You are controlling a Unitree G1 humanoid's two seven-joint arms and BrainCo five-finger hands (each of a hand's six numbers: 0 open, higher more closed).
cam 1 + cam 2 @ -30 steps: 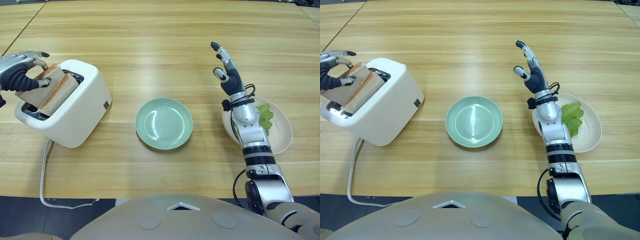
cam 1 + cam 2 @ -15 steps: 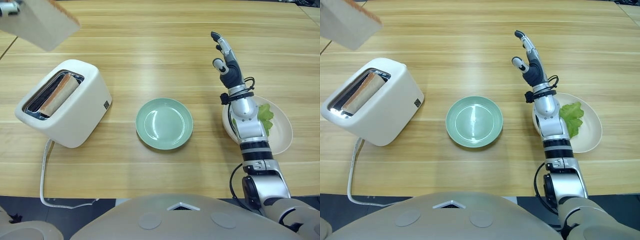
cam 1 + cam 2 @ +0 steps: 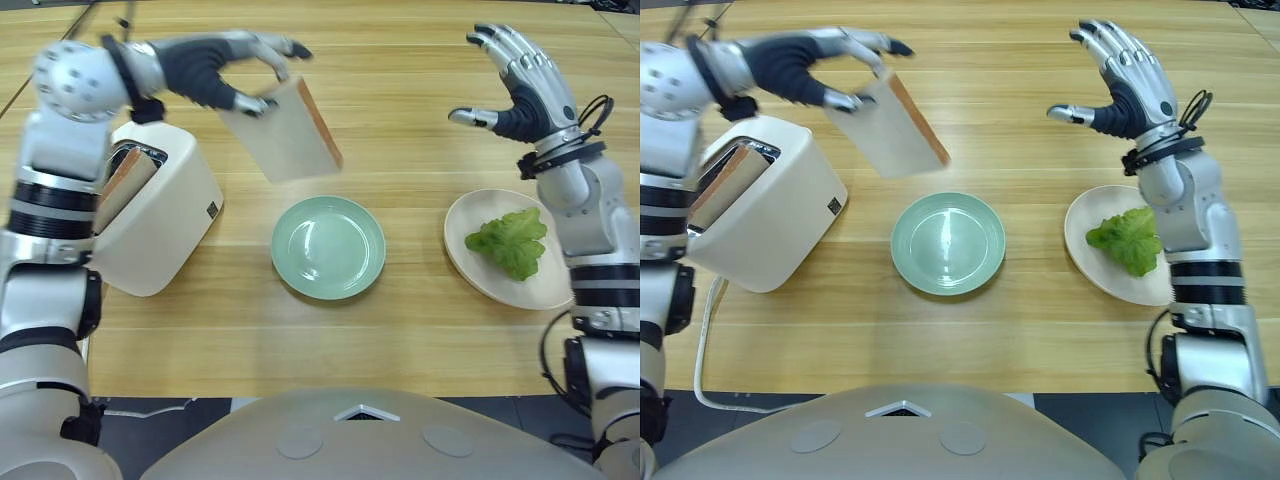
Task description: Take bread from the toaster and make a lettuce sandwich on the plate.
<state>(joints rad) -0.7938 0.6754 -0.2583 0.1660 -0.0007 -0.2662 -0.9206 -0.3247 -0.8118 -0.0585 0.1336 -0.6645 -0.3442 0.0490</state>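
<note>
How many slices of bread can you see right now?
2. One slice is held by the left hand above the table; the other slice sits in the toaster slot. Another could be hidden deeper inside.

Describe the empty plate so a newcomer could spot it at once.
On the wooden table, between the white toaster and the cream dish holding lettuce, sits a round plate. It alone is pale green and bare.

You've got a bread slice [image 3: 287, 136] out of the toaster [image 3: 168, 222].
Your left hand [image 3: 213, 76] has carried it across, near the green plate [image 3: 328, 283]; your right hand [image 3: 521, 87] has risen, fingers still spread.
</note>
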